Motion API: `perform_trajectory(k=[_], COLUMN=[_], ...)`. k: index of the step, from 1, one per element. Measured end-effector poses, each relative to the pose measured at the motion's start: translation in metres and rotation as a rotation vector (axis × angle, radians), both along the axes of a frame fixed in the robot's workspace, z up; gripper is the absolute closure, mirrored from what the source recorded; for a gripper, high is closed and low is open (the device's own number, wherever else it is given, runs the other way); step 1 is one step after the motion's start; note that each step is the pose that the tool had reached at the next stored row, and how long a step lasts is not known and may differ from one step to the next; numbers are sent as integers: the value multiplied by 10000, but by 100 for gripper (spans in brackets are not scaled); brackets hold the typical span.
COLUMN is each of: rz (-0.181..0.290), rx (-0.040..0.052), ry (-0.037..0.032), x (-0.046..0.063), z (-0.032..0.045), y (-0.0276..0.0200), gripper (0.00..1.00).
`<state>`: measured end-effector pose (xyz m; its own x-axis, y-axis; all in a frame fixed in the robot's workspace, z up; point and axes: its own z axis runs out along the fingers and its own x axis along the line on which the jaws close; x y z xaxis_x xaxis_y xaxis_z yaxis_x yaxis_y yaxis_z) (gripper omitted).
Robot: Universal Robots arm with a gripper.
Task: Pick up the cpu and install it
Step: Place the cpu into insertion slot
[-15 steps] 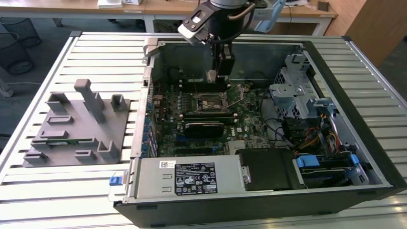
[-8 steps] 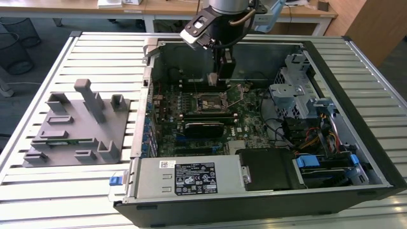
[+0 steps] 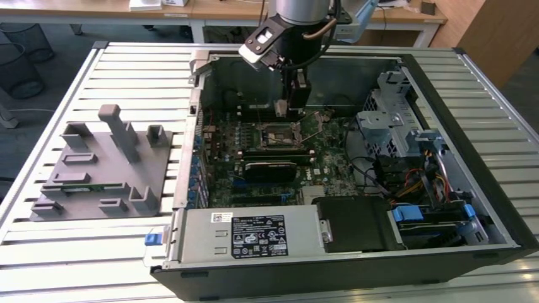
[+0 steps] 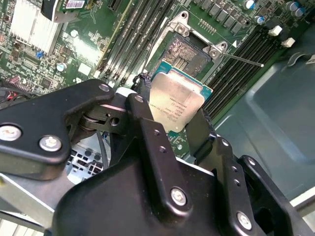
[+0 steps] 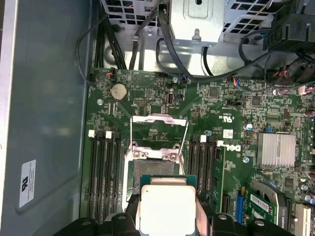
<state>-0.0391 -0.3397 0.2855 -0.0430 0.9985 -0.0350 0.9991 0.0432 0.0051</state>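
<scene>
Pickup done: gripper (image 4: 173, 114) fingers clamp the cpu (image 4: 177, 98) by opposite edges, held just above the open socket (image 4: 189, 51), load plate (image 5: 158, 118) raised; seating not yet done.

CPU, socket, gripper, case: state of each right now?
cpu: held off the board between the fingers, near the socket, not seated.
socket: open and empty, load plate raised.
gripper: shut on the cpu, inside the case.
case: lying on its side, side panel off, board exposed.
</scene>
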Motion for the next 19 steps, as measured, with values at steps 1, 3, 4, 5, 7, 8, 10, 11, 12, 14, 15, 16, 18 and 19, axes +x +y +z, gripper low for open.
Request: perform_trajectory(k=[1, 3, 4, 5, 7, 8, 10, 11, 12, 14, 15, 16, 18, 19], rz=[0, 0, 0, -1, 0, 0, 0, 0, 0, 0, 0, 0, 0, 0], rx=[1, 6, 9, 13, 18, 17, 14, 15, 16, 17, 17, 17, 17, 17], ry=[0, -2, -1, -1, -1, 0, 1, 0, 0, 0, 0, 0, 0, 0], x=[0, 0, 0, 0, 0, 0, 0, 0, 0, 0, 0, 0, 0, 0], z=[-1, -9, -11, -15, -23, -27, -32, -34, -36, -41, -43, -46, -52, -55], y=[0, 0, 0, 0, 0, 0, 0, 0, 0, 0, 0, 0, 0, 0], gripper=[47, 47, 47, 47, 47, 47, 47, 47, 47, 47, 47, 47, 47, 47])
